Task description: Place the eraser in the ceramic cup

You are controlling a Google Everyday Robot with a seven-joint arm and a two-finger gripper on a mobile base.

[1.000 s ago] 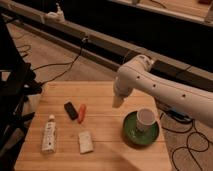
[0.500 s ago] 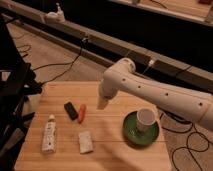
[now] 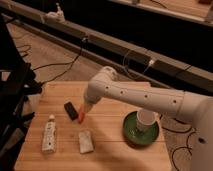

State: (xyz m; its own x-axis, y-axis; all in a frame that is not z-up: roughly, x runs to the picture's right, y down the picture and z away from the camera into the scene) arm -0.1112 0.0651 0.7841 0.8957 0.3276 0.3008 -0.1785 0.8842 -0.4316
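Note:
The eraser [image 3: 71, 110] is a small black block lying on the wooden table [image 3: 110, 150], left of centre. An orange stick [image 3: 81, 116] lies just right of it. The off-white ceramic cup [image 3: 146, 120] stands upright in a dark green dish [image 3: 130, 134] at the right of the table. My white arm reaches in from the right, and my gripper [image 3: 88, 105] hangs just above the orange stick, a little right of the eraser. Its tip shows below the arm's end.
A pale white rectangular block [image 3: 86, 141] lies near the table's front. A white tube [image 3: 49, 134] lies at the front left. Black cables run across the floor behind the table, and a dark frame [image 3: 15, 95] stands at the left edge.
My arm has swung left across the table, from near the green dish to over the orange stick and eraser. The objects on the table have not moved.

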